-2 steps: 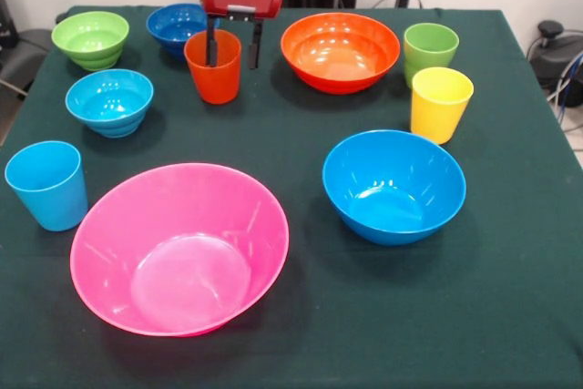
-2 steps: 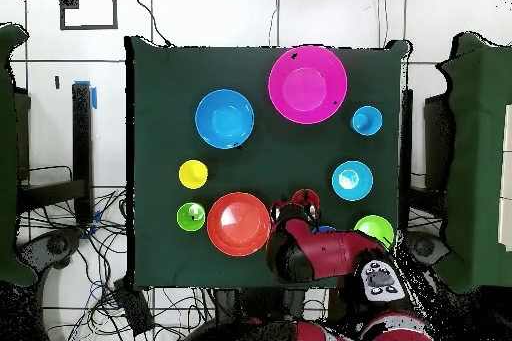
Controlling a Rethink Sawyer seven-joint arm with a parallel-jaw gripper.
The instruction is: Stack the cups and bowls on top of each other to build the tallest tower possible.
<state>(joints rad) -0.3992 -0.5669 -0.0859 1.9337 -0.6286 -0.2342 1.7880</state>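
Note:
My gripper (image 1: 233, 50) is open at the orange cup (image 1: 213, 75), with one finger inside it and the other outside its right wall. Around it stand the small dark blue bowl (image 1: 178, 26), green bowl (image 1: 91, 38) and light blue bowl (image 1: 109, 100). The large orange bowl (image 1: 340, 50), blue bowl (image 1: 393, 185) and pink bowl (image 1: 179, 248) sit apart. The green cup (image 1: 430, 50), yellow cup (image 1: 441, 102) and light blue cup (image 1: 47, 185) stand upright. Every piece rests alone on the cloth; no tower is in view. In the overhead view the arm (image 2: 320, 257) hides most of the orange cup (image 2: 305, 200).
The dark green tablecloth (image 1: 510, 316) covers the whole table. Its edges are close behind the far row of bowls. Cables and grey equipment (image 1: 556, 52) lie off the table's right side.

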